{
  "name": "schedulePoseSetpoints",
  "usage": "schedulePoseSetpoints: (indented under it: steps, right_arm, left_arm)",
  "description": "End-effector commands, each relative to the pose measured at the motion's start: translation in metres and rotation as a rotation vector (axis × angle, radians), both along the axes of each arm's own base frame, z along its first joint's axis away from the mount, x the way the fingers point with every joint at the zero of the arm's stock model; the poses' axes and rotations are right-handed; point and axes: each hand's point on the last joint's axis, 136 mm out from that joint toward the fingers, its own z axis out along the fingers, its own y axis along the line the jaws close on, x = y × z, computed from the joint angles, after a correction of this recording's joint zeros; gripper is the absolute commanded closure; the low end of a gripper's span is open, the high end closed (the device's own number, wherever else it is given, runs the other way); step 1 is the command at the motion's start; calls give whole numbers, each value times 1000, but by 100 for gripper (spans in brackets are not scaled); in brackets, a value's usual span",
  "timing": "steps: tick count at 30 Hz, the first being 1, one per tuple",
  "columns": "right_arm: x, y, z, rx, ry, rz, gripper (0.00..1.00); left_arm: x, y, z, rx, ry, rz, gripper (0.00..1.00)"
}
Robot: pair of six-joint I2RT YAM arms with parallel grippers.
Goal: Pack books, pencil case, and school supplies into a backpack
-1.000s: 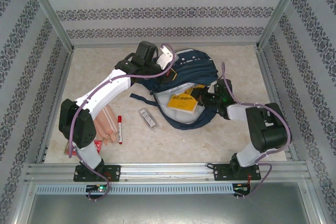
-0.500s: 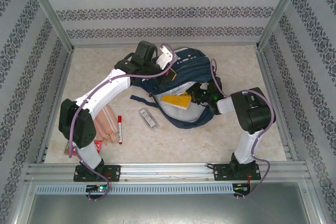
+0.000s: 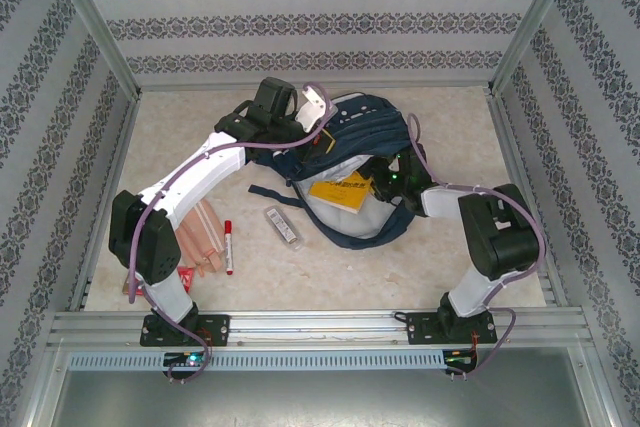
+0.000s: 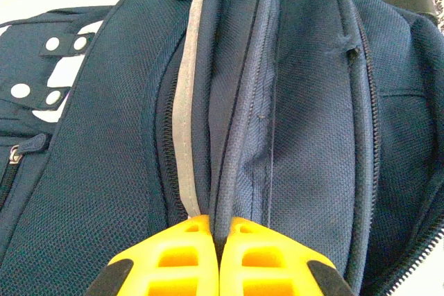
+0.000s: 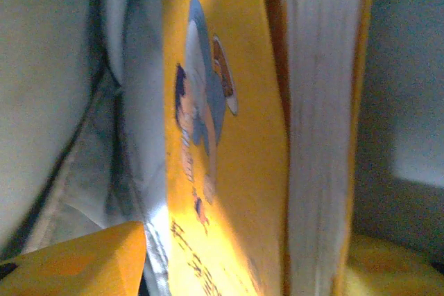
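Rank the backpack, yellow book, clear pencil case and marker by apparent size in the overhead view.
1. backpack, by far the largest.
2. yellow book, lying in its opening.
3. pencil case and marker: alike in length; the case is wider.

Beige table, seen from above.
A backpack is laid centrally; pencil case, marker, wood pieces near left.
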Motion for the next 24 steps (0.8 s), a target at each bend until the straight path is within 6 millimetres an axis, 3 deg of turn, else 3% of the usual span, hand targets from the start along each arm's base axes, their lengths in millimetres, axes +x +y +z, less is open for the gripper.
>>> schedulePoseSetpoints:
  steps: [1,6,8,12,24]
  right_arm:
    - [-13,-15,-3,-146,19,30,42]
    - [-22,-20,2,-179,5,48,52]
    - [-20,-13,5,-160,-16,84,64]
    - [-11,1,8,-144,-53,153,72]
    - [34,20,11,-214,-218,294,75]
  left_arm:
    - [-2,2,51,-94,-140,-41,100]
    - [-1,4,50,-92,-138,-34,100]
    - [-2,3,50,-95,-134,-38,100]
    - [-4,0,48,-107,-122,-60,100]
    - [-11,-3,41,-107,-97,-119,100]
